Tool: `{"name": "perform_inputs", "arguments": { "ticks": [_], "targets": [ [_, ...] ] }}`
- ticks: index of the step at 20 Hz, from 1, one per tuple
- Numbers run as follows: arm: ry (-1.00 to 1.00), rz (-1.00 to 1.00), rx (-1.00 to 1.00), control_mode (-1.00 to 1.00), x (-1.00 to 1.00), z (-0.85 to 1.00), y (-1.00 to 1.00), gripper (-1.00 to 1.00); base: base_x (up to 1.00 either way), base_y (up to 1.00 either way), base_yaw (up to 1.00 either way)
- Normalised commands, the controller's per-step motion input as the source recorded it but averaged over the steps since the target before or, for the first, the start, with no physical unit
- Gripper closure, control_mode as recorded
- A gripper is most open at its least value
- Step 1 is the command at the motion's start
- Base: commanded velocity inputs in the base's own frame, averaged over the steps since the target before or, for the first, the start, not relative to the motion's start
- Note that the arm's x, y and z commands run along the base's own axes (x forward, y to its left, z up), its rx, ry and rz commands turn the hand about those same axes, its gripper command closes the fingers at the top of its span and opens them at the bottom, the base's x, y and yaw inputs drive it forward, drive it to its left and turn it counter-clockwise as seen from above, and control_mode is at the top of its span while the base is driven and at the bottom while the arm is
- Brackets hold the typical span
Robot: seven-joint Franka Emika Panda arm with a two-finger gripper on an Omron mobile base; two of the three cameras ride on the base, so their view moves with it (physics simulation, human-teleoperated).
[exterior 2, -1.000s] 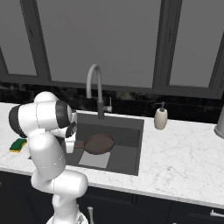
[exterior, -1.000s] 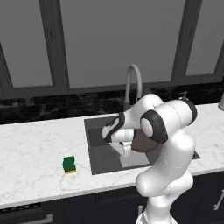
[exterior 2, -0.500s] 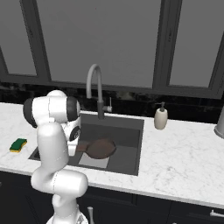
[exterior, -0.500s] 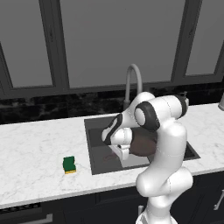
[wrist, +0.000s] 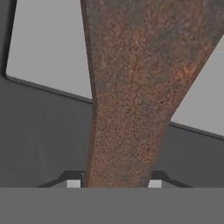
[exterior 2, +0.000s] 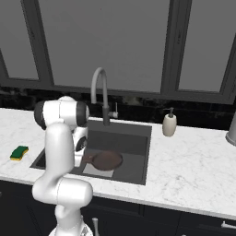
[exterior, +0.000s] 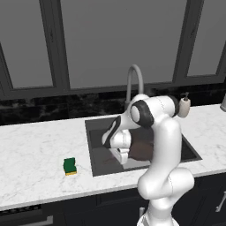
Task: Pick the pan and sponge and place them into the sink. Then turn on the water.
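The jaws are clamped on the long handle of the small, round, reddish-brown pan, holding it low inside the dark grey rectangular sink, presumably so it sets down gently. The green-and-yellow sponge waits on the white marble countertop (well left of the basin). The curved grey faucet and the soap bottle stand clear behind.

No text, label, brand, number or sign can be read anywhere in these pictures.
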Motion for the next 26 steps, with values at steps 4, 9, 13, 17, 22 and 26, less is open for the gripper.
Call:
{"name": "perform_inputs", "arguments": {
  "ticks": [4,9,13,17,22,26],
  "targets": [
    [0.03,-0.05,0.0,-1.0,0.18,-0.32,0.0,1.0,0.0,0.0,0.0],
    [0.03,-0.05,0.0,-1.0,0.16,-0.31,0.0,1.0,0.0,0.0,0.0],
    [0.01,-0.05,0.0,-1.0,0.12,-0.26,0.0,1.0,0.0,0.0,0.0],
    [0.0,-0.02,0.0,-1.0,0.03,-0.11,0.02,-1.0,0.0,0.0,0.0],
    [0.0,0.0,0.01,-1.0,0.0,0.14,0.01,-1.0,0.0,0.0,0.0],
    [0.0,0.15,0.01,-1.0,0.0,0.54,-0.04,-1.0,0.0,0.0,0.0]
  ]
}}
